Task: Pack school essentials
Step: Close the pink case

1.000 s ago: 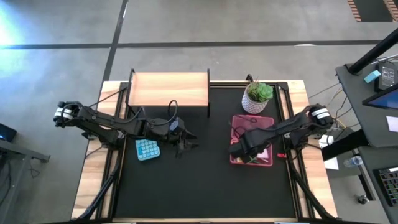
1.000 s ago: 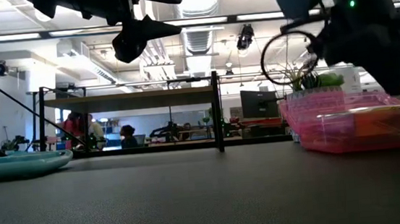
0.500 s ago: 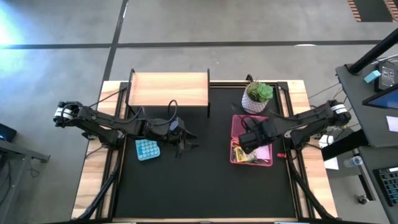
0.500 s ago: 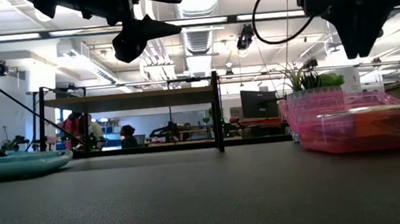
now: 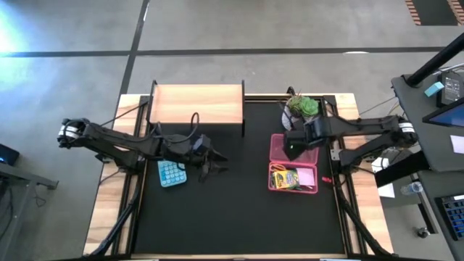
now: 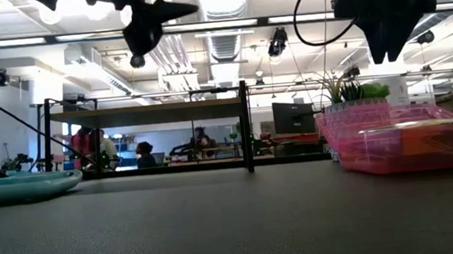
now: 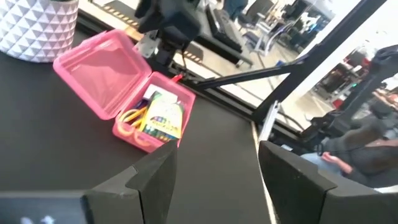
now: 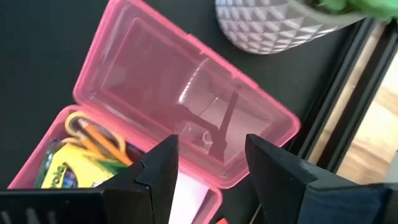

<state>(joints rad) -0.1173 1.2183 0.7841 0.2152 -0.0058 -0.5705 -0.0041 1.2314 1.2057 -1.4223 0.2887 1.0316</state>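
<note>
A pink plastic case lies open on the table's right half, its lid flat toward the far edge. Its tray holds yellow-handled scissors, a yellow-green crayon box and a white card. I cannot make out pens, pencils or an eraser. My right gripper hangs open above the lid and also shows in the wrist view. My left gripper hangs open in the air left of centre and shows in its own wrist view. It faces the case.
A potted plant in a white pot stands just beyond the case's lid. A wooden shelf sits at the far edge. A teal keypad object lies under my left arm. A small red item lies right of the case.
My right gripper has risen from low over the case's tray and drawn back toward the far edge, so it now hangs over the lid and the tray's contents are uncovered. My left gripper has risen slightly.
</note>
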